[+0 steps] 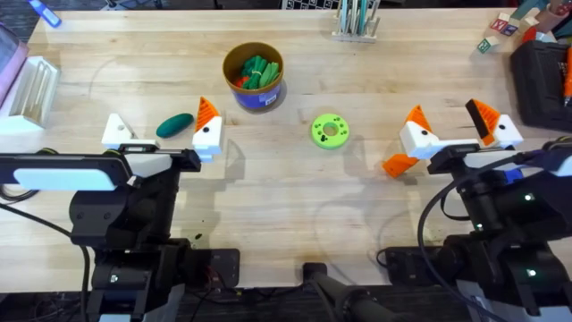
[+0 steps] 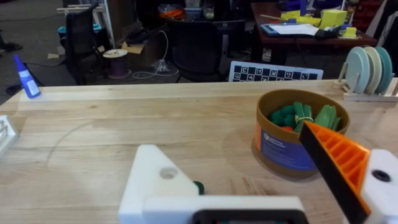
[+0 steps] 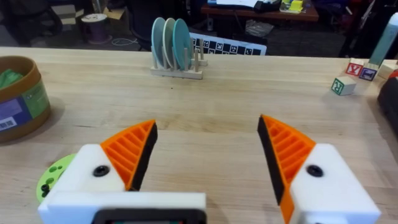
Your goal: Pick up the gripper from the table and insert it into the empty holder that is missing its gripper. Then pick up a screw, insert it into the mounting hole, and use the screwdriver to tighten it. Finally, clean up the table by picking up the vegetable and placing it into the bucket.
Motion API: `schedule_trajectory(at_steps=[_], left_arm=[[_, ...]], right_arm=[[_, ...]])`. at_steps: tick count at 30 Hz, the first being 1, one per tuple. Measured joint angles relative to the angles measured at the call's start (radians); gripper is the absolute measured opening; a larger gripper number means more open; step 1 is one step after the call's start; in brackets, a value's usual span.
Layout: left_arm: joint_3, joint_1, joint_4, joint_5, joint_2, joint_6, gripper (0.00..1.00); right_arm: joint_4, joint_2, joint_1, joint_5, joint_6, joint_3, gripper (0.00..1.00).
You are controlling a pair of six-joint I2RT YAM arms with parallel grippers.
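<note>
The loose orange gripper (image 1: 399,165) lies on the table (image 1: 295,197), just to the left of my right gripper (image 1: 451,116) (image 3: 207,134). That one is open, both fingers tipped orange. My left gripper (image 1: 163,132) (image 2: 230,146) is open too. One of its fingers is the bare white holder (image 1: 116,131) (image 2: 155,180); the other carries an orange tip. The dark green vegetable (image 1: 174,124) (image 2: 198,186) lies between them. Beyond stands the bucket (image 1: 254,76) (image 2: 298,134) (image 3: 22,96), holding green and red toys. A blue bottle (image 1: 45,12) (image 2: 26,78) rests at the far left corner. No screw can be made out.
A flat green disc (image 1: 329,131) (image 3: 53,177) lies mid-table. A plate rack (image 1: 356,20) (image 3: 175,53) stands at the back, toy blocks (image 1: 500,27) (image 3: 344,84) at the far right, a black case (image 1: 541,80) on the right edge and a white rack (image 1: 31,89) at the left.
</note>
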Motion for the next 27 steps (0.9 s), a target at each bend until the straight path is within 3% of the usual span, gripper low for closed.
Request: schedule_trajectory(at_steps=[14,18,22,27], left_arm=[[0.0,0.0,-0.001,0.0,0.0,0.0,0.985],[0.024,0.0,-0.088,0.0,0.001,0.002,0.985],[0.145,0.0,-0.229,0.001,0.047,0.03,0.985],[0.385,0.0,-0.43,0.001,0.228,0.101,0.985]], right_arm=[[-0.005,0.0,-0.002,0.005,0.001,0.001,0.991],[-0.084,0.009,-0.004,0.012,0.063,0.038,0.991],[-0.297,0.08,-0.005,0.011,0.093,0.158,0.991],[-0.485,0.257,-0.005,0.011,0.086,0.392,0.991]])
